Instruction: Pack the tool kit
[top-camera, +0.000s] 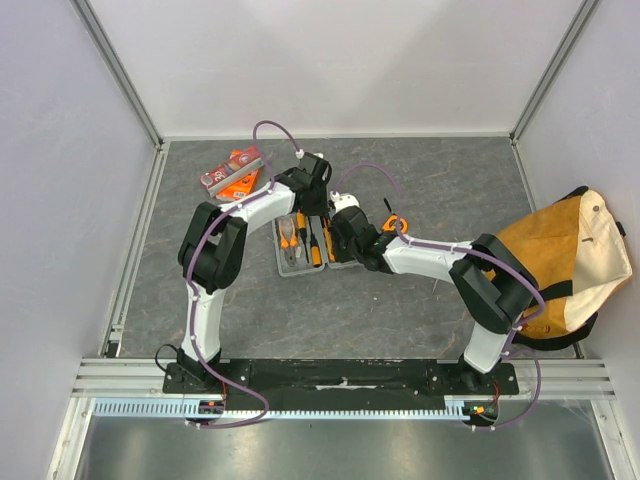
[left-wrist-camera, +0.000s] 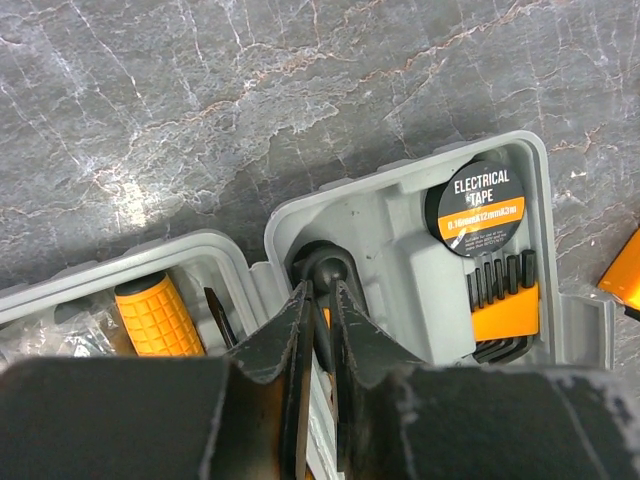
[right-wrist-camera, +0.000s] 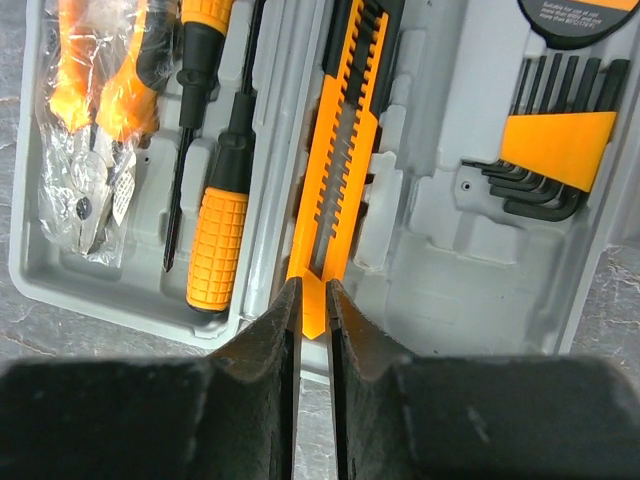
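Your right tool (right-wrist-camera: 312, 300) is over the near tip of the utility knife (right-wrist-camera: 335, 170); the left tool (left-wrist-camera: 320, 300) seems to be over its far end. Press it level into the case (right-wrist-camera: 440, 250) slot.

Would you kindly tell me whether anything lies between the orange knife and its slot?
Nothing visible does: the knife, under the right hand's fingertips, lies along the moulded recess of the case; the hex keys sit apart.

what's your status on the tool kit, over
Right pincer nearly shut over orange-and-black utility knife, in open grey plastic hinged case. Left pincer narrow over a black tool end, grip unclear. No obstruction seen.
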